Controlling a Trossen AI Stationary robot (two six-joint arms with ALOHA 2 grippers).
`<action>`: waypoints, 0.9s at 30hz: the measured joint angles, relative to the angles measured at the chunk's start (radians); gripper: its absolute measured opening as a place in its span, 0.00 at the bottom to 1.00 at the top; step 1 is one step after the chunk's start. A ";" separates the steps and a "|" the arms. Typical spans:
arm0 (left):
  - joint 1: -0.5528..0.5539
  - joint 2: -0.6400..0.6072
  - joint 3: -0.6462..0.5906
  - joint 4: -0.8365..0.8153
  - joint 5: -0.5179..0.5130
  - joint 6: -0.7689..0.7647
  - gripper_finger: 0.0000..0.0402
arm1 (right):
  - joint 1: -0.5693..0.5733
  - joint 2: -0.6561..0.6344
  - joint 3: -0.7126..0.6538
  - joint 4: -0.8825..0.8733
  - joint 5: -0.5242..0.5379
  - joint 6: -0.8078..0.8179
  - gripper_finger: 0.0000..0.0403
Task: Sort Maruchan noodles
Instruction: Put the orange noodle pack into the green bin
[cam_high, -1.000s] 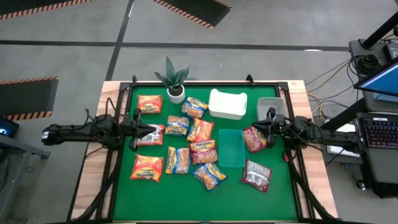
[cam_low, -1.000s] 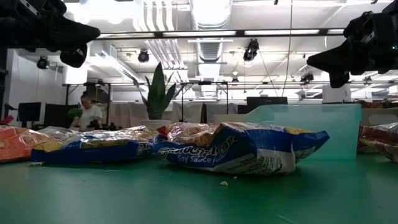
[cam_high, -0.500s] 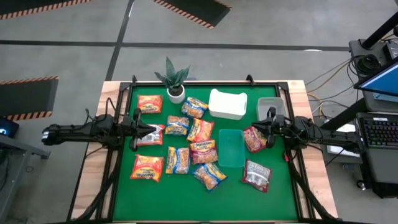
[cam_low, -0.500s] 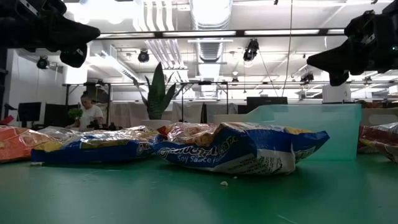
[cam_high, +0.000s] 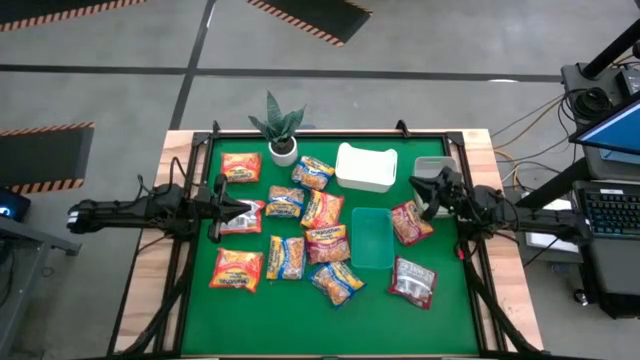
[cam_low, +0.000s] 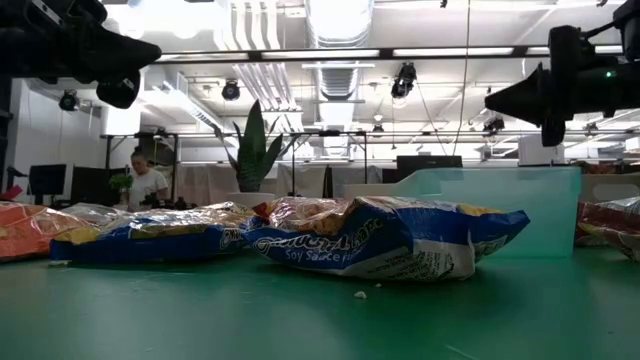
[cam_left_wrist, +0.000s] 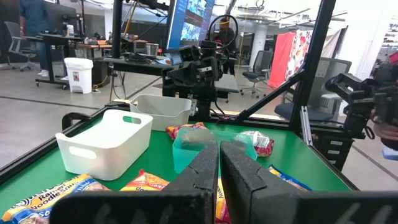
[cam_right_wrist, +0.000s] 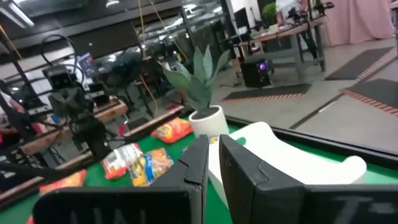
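Several Maruchan noodle packets lie flat on the green table top (cam_high: 200, 310). Orange ones (cam_high: 240, 167) (cam_high: 236, 270) are on the left, yellow-and-blue ones (cam_high: 286, 257) (cam_low: 385, 240) in the middle, and dark red-and-silver ones (cam_high: 413, 280) (cam_high: 408, 222) on the right. My left gripper (cam_high: 243, 208) (cam_left_wrist: 219, 158) hangs shut and level above the left packets. My right gripper (cam_high: 420, 188) (cam_right_wrist: 214, 155) is shut, held high over the right side. It points toward the white tub (cam_high: 366, 167) and is well above the table in the low view (cam_low: 492, 100).
The white tub and a grey bin (cam_high: 436, 168) stand at the far right. A clear tray (cam_high: 372, 238) lies between the middle packets and the dark red ones. A potted plant (cam_high: 282, 135) stands at the far edge. Black frame rails (cam_high: 470, 260) border the table.
My right gripper has swung and rolled at the wrist. It used to point at the table's left edge and now slants toward the far edge and the white tub. It has stayed shut and high. No packet has moved.
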 joint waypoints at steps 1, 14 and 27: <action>0.000 0.000 0.000 0.000 0.000 0.001 0.00 | 0.000 0.003 0.002 0.005 0.000 0.000 0.07; -0.008 0.038 0.000 0.452 0.014 -0.339 0.00 | 0.000 0.006 0.185 -0.087 -0.240 0.252 0.07; -0.031 0.370 0.041 0.992 0.185 -0.245 0.00 | 0.000 0.128 0.459 -0.685 -0.228 0.383 0.07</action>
